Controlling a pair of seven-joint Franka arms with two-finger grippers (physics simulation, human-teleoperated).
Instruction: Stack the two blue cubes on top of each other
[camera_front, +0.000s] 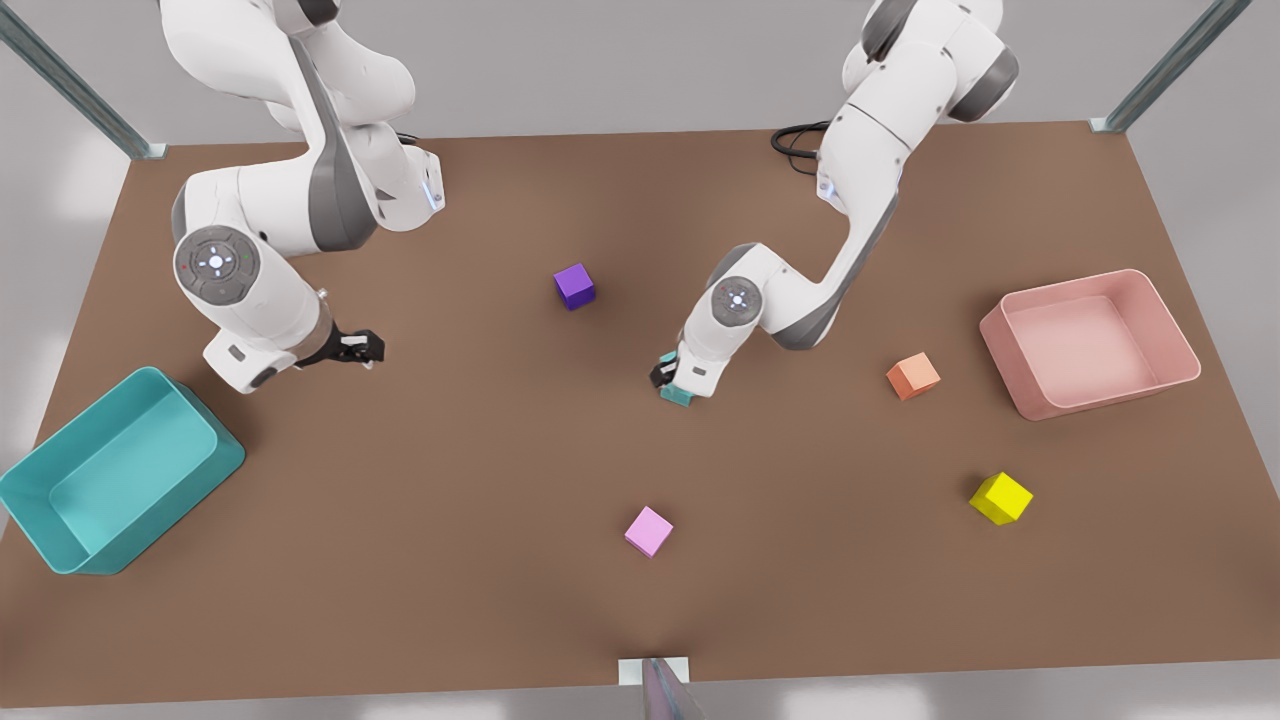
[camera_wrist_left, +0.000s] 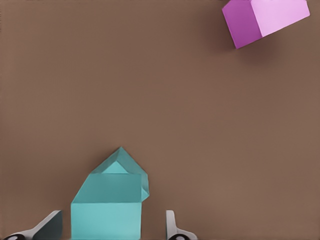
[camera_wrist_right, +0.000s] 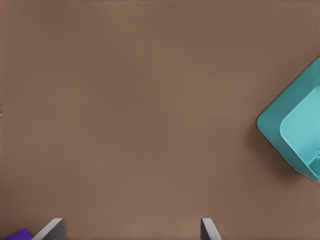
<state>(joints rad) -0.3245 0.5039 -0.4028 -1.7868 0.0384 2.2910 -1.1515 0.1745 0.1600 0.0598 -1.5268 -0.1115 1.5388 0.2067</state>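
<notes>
Two teal cubes sit near the table's middle. In the left wrist view the upper cube (camera_wrist_left: 106, 210) rests on the lower cube (camera_wrist_left: 122, 161), which is turned at an angle beneath it. My left gripper (camera_wrist_left: 113, 216) straddles the upper cube, open, with a gap on each side between fingers (camera_wrist_left: 171, 227) and cube. In the front view this gripper (camera_front: 668, 380) covers most of the stack, leaving a teal cube corner (camera_front: 677, 397) showing. My right gripper (camera_front: 362, 348) hangs open and empty (camera_wrist_right: 132, 224) over bare table at the front view's left, where that arm waits.
A purple cube (camera_front: 574, 286) lies behind the stack and a pink cube (camera_front: 649, 531) in front of it. An orange cube (camera_front: 912, 375), a yellow cube (camera_front: 1001, 498) and a pink bin (camera_front: 1170, 330) are on the right. A teal bin (camera_front: 215, 470) sits at the left.
</notes>
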